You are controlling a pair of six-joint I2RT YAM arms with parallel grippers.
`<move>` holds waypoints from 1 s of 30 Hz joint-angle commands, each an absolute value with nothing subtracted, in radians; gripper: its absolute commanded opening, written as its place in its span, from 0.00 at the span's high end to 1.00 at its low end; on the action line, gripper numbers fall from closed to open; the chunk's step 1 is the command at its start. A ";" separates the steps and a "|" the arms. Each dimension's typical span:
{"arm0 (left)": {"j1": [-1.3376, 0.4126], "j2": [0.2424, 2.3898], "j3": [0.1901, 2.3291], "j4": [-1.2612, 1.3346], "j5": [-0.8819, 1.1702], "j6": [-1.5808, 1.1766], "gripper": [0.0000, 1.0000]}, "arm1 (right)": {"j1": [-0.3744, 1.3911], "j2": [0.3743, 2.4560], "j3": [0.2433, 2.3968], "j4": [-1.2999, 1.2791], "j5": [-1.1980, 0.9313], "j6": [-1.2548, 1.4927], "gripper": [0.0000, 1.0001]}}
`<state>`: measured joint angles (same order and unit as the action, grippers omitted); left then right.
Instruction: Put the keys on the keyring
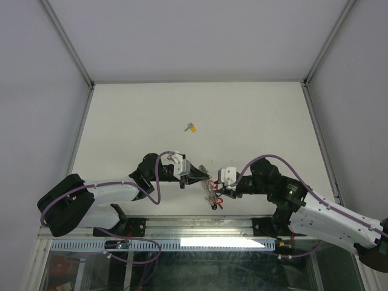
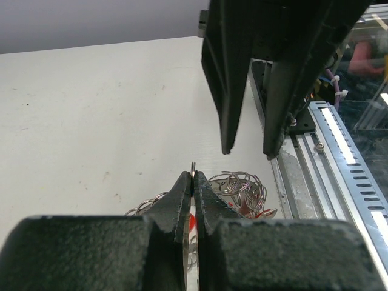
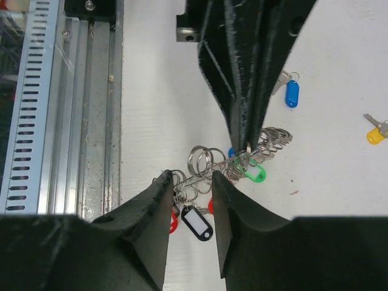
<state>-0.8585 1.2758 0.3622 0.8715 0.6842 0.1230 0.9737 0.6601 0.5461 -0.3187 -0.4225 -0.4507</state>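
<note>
**Fig. Both grippers at the keyring; wrist views.**

**Q.** Where was the ring, and how did your fingers stand?

**A.** My left gripper (image 2: 192, 177) was pressed together on the bare wire of the keyring (image 3: 203, 159). The wire's thin edge showed just above the tips, and the bunch of small rings hung beyond and beneath them. My right gripper (image 3: 188, 182) had its fingers apart, one on each side of a few small rings, with a black tag (image 3: 197, 223) below. I could not tell whether either pad of the right gripper touched metal.

**Q.** And the loose keys?

**A.** The blue-tagged key (image 3: 291, 94) lay flat on the table (image 3: 339, 48) beyond my right fingers. The yellow-tagged key (image 3: 376, 134) lay farther to the side, well apart from both grippers.

**Q.** How would these handle?

**A.** I judged the ring light, stiff and slippery, and its fringe loose and liable to swing. It is best pinched on bare wire, never on a tag. The keys looked thin and hard to get under. I would take hold across the head, since a tag would likely swivel.
</note>
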 commanded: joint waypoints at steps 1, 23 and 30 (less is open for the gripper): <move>-0.865 1.242 0.381 0.928 0.666 0.128 1.00 | 1.077 0.618 0.524 -0.256 -0.253 -0.534 0.67; -0.866 1.243 0.382 0.927 0.643 0.112 1.00 | 1.252 0.710 0.465 -0.074 0.051 -0.611 0.67; -0.866 1.237 0.379 0.924 0.641 0.114 1.00 | 1.254 0.692 0.481 -0.100 0.065 -0.580 0.87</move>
<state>-0.8585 1.2747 0.3622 0.8677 0.6495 0.1169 1.2480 0.7109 0.4603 -0.1452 0.0376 -0.5999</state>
